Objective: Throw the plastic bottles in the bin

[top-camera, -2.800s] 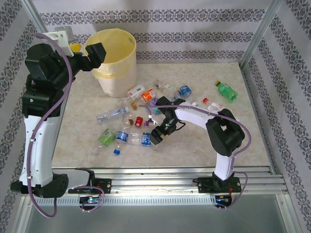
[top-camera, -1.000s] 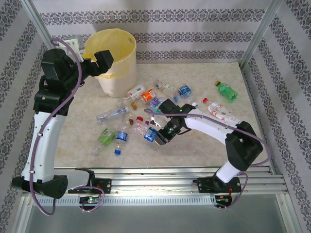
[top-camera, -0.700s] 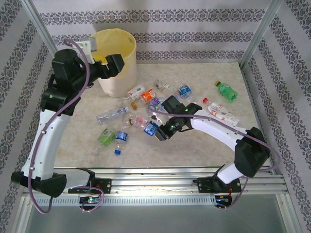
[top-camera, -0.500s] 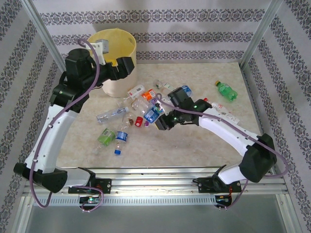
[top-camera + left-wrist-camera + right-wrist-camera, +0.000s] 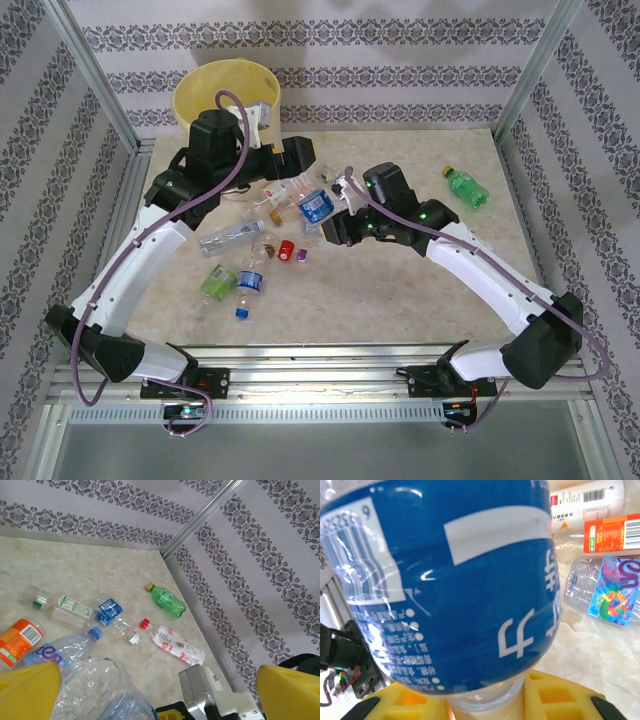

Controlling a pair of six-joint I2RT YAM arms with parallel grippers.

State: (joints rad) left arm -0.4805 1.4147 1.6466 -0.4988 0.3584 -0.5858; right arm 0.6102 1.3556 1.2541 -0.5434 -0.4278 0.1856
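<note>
My right gripper [image 5: 331, 222] is shut on the neck of a clear bottle with a blue label [image 5: 316, 207], held above the table; this bottle [image 5: 455, 580] looms large in the right wrist view, with the yellow fingers [image 5: 560, 697] clamped at its neck. My left gripper [image 5: 297, 157] stands open just right of the bin [image 5: 205, 92], its yellow fingers [image 5: 27, 690] wide apart with nothing in them. Loose bottles lie below: a green one [image 5: 167, 600], a crushed red-capped one [image 5: 175, 642], an orange-labelled one [image 5: 17, 637]. Several more lie at the left [image 5: 235, 280].
A green bottle [image 5: 465, 187] lies alone at the far right. The left arm [image 5: 215, 150] partly covers the bin's front. Metal frame posts [image 5: 530, 65] and patterned walls close in the table. A colourful-labelled bottle [image 5: 615, 591] lies under the right gripper.
The right gripper has lifted the blue-labelled bottle and carried it slightly back. The left arm has swung from above the bin to the right and lower.
</note>
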